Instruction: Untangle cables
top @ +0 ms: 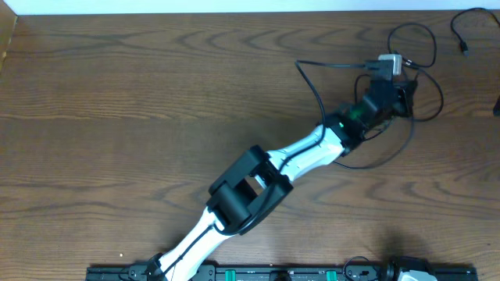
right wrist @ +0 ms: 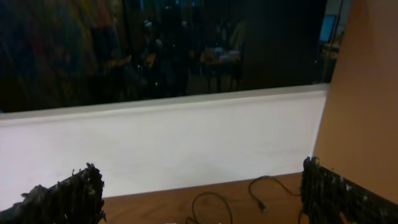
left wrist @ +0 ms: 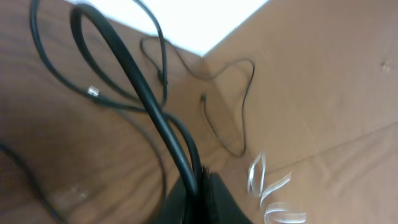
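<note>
**A:** Arms, how many?
**B:** Two! The left arm point(top: 305, 152) stretches toward two o'clock, and the right arm point(top: 406, 272) just peeks in at five o'clock.
**A:** And cords?
**B:** One bunch of black cables point(top: 412, 78) at two o'clock. The loops overlap, so no firm number there. One loose black cord point(top: 461, 31) at one o'clock. One white plug point(top: 388, 61) in the bunch.
**A:** Small plug tips?
**B:** The left wrist view gives two: a pale tip point(left wrist: 93, 92) at ten o'clock and a dark tip point(left wrist: 203, 98) near centre.

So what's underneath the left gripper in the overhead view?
Loops of black cable spread out from beneath the left gripper; where they cross under it is covered.
</note>
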`<move>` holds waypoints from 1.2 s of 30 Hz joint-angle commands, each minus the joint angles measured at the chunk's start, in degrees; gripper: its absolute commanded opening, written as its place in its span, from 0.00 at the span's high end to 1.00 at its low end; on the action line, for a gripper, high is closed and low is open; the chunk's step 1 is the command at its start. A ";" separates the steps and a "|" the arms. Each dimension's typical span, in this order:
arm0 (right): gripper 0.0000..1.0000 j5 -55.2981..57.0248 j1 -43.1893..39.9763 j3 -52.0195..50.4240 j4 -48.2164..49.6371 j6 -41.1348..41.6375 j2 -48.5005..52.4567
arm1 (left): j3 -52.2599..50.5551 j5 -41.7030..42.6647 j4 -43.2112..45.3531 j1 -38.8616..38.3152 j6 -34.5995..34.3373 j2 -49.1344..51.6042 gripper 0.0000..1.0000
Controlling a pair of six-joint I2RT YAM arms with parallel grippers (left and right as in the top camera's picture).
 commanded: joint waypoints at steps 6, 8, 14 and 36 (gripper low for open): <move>0.01 2.21 0.57 -8.70 6.43 -0.85 -4.74 | 3.19 -13.51 3.65 -0.55 -14.27 -0.09 0.92; 0.01 2.14 0.57 -9.81 7.56 -0.85 -5.29 | 4.42 -13.49 3.63 -0.55 -13.49 -0.07 0.92; 0.01 1.29 0.79 -11.15 8.70 1.70 -5.40 | 5.90 -13.05 0.92 -0.48 -6.91 -0.07 0.91; 0.01 -6.25 0.79 -14.84 11.56 1.97 -5.35 | 5.90 14.97 -39.87 3.72 24.46 -7.85 0.07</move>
